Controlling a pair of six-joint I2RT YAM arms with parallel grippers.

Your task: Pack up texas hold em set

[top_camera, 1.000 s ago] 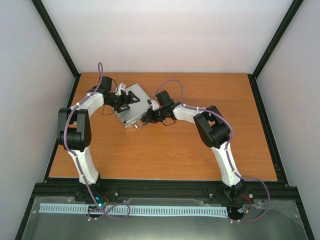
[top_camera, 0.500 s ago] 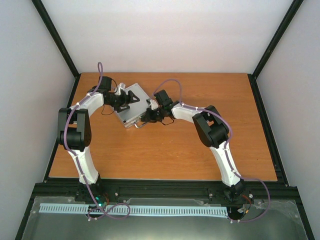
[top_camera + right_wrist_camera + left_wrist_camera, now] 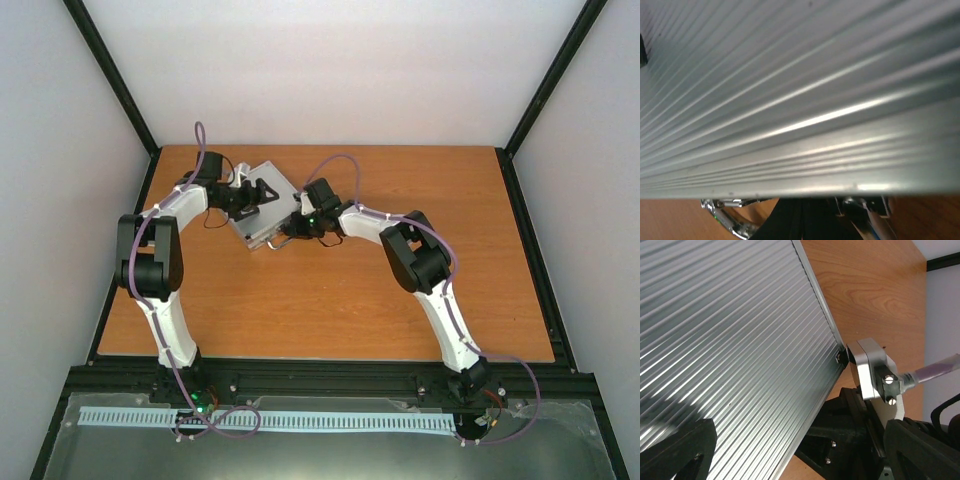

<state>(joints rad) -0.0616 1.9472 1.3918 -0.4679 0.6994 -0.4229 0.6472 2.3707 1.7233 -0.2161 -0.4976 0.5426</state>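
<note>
White walls box in the wooden counter (image 3: pixel 400 300). The closed silver case (image 3: pixel 258 232) lies flat on it, directly beneath my left pincer (image 3: pixel 255 196), whose jaws are spread wide over the ribbed lid and hold nothing. My right pincer (image 3: pixel 291 228) is closed tight at the case's front edge, just beside the chrome handle (image 3: pixel 727 225); I cannot tell whether it pinches anything there. I judge the aluminium shell stiff and slick, with ribs that give the fingers little bite. With the chips inside it would be heavy for its size. The handle looks like the safest hold, or else the lid squeezed across its edges. Pressing flat on the lid should do it no harm.
</note>
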